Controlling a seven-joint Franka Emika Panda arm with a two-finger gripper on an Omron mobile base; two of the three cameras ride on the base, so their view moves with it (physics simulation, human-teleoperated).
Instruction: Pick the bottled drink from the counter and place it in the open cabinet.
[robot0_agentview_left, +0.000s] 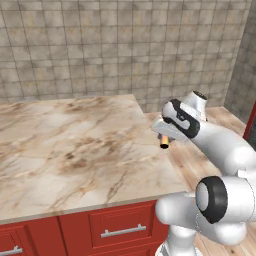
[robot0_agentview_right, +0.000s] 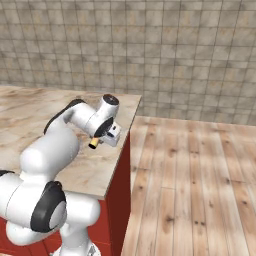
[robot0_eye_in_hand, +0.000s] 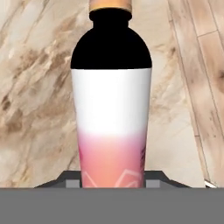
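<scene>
My gripper (robot0_agentview_left: 165, 136) is shut on the bottled drink (robot0_eye_in_hand: 111, 109), which runs up the middle of the hand view: pink low down, white in the middle, black at the shoulder and neck, with a tan end at the top. In the base views only that tan-orange end (robot0_agentview_left: 163, 143) (robot0_agentview_right: 93, 144) pokes out below the hand (robot0_agentview_right: 107, 134). The bottle hangs a little above the right end of the marble counter (robot0_agentview_left: 75, 150) (robot0_agentview_right: 30, 107) (robot0_eye_in_hand: 35, 87), near its edge. The open cabinet shows only its edge, at the far right of the left base view.
Red drawer fronts with silver bar handles (robot0_agentview_left: 120, 231) run under the counter. Wooden floor (robot0_agentview_right: 200, 175) lies to the right of the counter's end. A tiled wall (robot0_agentview_left: 125, 45) stands behind. A thin red strip (robot0_agentview_left: 250, 122) shows at the far right edge.
</scene>
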